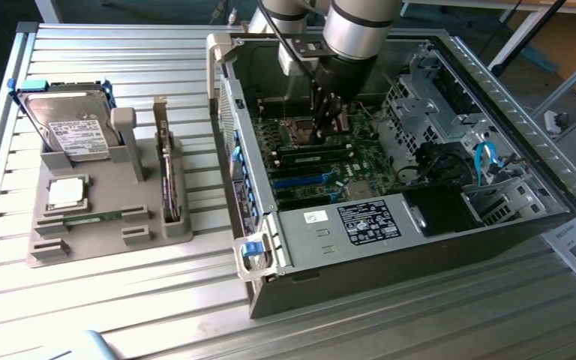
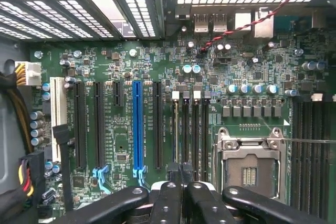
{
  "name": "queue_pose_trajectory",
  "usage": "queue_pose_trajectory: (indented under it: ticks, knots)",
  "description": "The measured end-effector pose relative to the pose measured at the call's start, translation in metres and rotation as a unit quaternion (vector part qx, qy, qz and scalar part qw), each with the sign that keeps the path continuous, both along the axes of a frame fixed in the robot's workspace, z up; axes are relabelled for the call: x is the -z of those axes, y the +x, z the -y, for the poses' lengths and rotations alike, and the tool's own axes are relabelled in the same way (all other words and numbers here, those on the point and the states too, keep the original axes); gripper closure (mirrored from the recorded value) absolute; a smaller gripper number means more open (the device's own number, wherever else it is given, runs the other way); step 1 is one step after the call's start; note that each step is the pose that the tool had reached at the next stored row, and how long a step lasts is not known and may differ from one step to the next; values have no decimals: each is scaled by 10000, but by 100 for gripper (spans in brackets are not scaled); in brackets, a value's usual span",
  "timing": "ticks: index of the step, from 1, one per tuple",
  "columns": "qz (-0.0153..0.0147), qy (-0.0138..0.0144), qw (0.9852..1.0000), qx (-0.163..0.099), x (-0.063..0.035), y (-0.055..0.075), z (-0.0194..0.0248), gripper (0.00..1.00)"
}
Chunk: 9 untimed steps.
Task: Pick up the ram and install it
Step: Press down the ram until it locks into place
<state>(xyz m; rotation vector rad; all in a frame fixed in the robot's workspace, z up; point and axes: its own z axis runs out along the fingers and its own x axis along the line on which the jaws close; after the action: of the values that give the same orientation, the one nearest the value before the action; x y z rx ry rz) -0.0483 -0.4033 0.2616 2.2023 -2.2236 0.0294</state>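
ok so the gripper (image 1: pixel 325 133) has its fingers pinched together down inside the PC case (image 1: pixel 528 225) over the motherboard's memory slots (image 2: pixel 190 129), while the ram (image 1: pixel 93 217) lies flat in the grey tray (image 1: pixel 88 251), well off toward the exterior view's left, long axis running left-right.

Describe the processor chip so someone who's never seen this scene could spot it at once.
Left of the open computer case in the exterior view sits a grey tray. The processor chip lies flat on it, next to the upright hard drive: the only small, square, silver piece.
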Motion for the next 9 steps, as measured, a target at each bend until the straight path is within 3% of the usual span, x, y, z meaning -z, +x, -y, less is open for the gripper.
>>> queue_pose_trajectory:
  ticks: [4,9]
  knots:
    - [0,-3,10000,0,-87,0,0,89]
    - [0,-2,10000,1,-87,0,0,89]
